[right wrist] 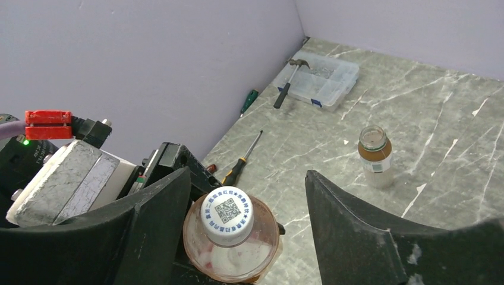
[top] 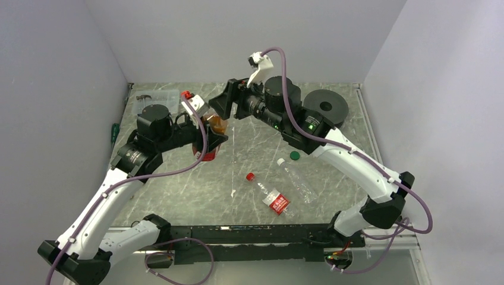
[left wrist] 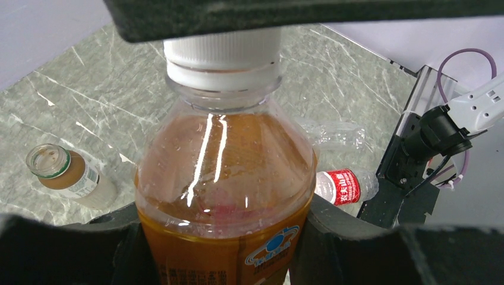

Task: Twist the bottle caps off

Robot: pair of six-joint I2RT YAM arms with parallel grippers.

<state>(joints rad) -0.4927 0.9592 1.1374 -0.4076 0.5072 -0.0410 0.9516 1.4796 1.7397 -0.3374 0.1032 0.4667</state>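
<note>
While the top camera shows only an amber and red patch between the two wrists, the left wrist view fills with the amber bottle [left wrist: 226, 178]. The left gripper [top: 209, 138] is clamped on its body, dark fingers [left wrist: 71, 249] pressing either side below the shoulder, holding it above the table [top: 238, 196]. Its white cap [right wrist: 226, 216] is on the neck.

Only the right wrist view shows the cap's printed top and how the right gripper [right wrist: 246, 184] stands: its jaws are spread wide around the cap, with a gap on each side, gripping nothing. From the left wrist, one of those fingers is just a dark bar across the cap's upper edge.

Both wrist views show the short bottle [right wrist: 375, 155], upright on the table with its mouth uncovered and well apart from the held one; I cannot find it from above.

The top view alone shows a loose green cap [top: 294, 155] lying on the marble. Just beside it is the plain bottle [top: 299, 181], on its side with a small white lid [top: 280, 161] on. Near that lies the red-labelled bottle [top: 274, 200], its red cap [top: 250, 176] in place. A black spool [top: 325, 107] sits at the far right.

The right wrist view adds a hammer [right wrist: 289, 80] resting on a clear box [right wrist: 333, 80], plus two screwdrivers [right wrist: 241, 166] by the wall.
</note>
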